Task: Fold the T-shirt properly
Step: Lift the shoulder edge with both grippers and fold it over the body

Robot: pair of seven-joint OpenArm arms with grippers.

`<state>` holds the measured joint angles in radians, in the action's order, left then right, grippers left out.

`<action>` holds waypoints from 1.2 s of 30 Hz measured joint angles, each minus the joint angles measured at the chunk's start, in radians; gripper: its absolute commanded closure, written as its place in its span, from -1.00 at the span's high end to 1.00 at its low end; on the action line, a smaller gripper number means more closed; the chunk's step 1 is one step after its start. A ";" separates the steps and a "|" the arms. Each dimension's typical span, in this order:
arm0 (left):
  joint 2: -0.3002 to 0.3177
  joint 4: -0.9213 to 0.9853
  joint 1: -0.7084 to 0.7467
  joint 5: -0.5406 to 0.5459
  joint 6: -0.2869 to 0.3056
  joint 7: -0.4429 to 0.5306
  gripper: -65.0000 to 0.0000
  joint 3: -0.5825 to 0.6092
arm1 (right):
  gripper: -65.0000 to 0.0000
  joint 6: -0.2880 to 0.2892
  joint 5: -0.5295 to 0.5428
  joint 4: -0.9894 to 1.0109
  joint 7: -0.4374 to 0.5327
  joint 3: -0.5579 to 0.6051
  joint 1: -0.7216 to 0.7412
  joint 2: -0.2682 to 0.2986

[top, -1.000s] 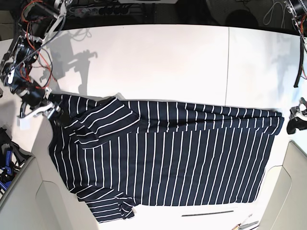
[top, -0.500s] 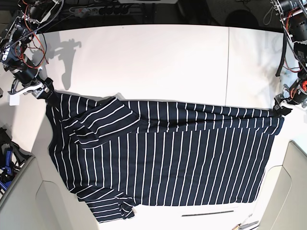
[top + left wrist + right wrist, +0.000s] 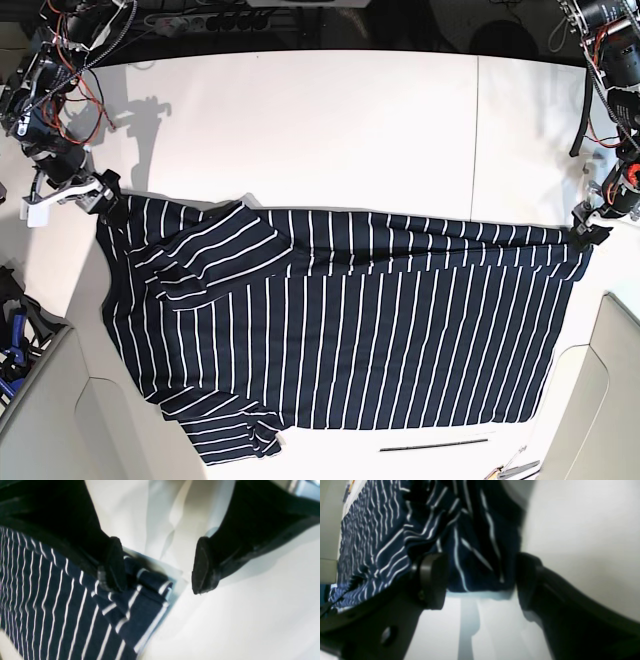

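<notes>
Across the near half of the white worktop [image 3: 330, 130] lies the T-shirt [image 3: 340, 330], dark navy with thin white stripes, spread almost flat from close to one side edge to close to the other, with its upper fold line running roughly parallel to the far edge and one sleeve reaching toward the near edge. At the shirt's top corner by the side edge on the base view's right sits the left gripper [image 3: 590, 232]; in the left wrist view its two black pads stand wide apart, released, with one pad [image 3: 113, 565] resting against the striped corner and the other [image 3: 201, 566] over bare white surface, so nothing is pinched between them. At the opposite top corner, near the other side edge, sits the right gripper [image 3: 103, 193]; in the right wrist view its pads are also parted, and a bunched fold of striped cloth [image 3: 475, 542] sits in the gap between them, one pad [image 3: 432, 580] touching the fabric's edge, the other [image 3: 527, 580] just beside it, not clenched on it. Along the near edge, apart from the shirt's hem, lies a thin dark rod [image 3: 432, 445]
</notes>
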<state>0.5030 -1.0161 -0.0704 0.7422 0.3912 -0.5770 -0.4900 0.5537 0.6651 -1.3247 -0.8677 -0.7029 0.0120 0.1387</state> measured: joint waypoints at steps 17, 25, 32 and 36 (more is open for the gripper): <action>-0.074 0.032 -0.052 -0.060 -0.024 0.072 0.39 -0.003 | 0.28 -0.004 0.006 0.018 0.033 0.054 0.051 -0.059; -0.077 0.040 -0.051 -0.059 -0.008 0.051 -0.84 -0.003 | -0.41 -0.012 -0.030 0.018 0.034 0.122 0.066 -0.068; -0.076 0.043 -0.056 -0.061 0.070 0.015 -1.00 -0.002 | -1.00 0.008 -0.039 0.019 0.037 0.131 0.066 -0.075; -0.055 0.034 -0.055 -0.053 0.074 -0.035 -1.00 0.000 | -1.00 0.008 -0.034 0.018 0.013 0.131 0.066 -0.075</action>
<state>0.4477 -0.9821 -0.1253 0.6895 0.4648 -0.6117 -0.4900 0.5617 0.6308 -1.3067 -0.8551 -0.5720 0.0776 0.0639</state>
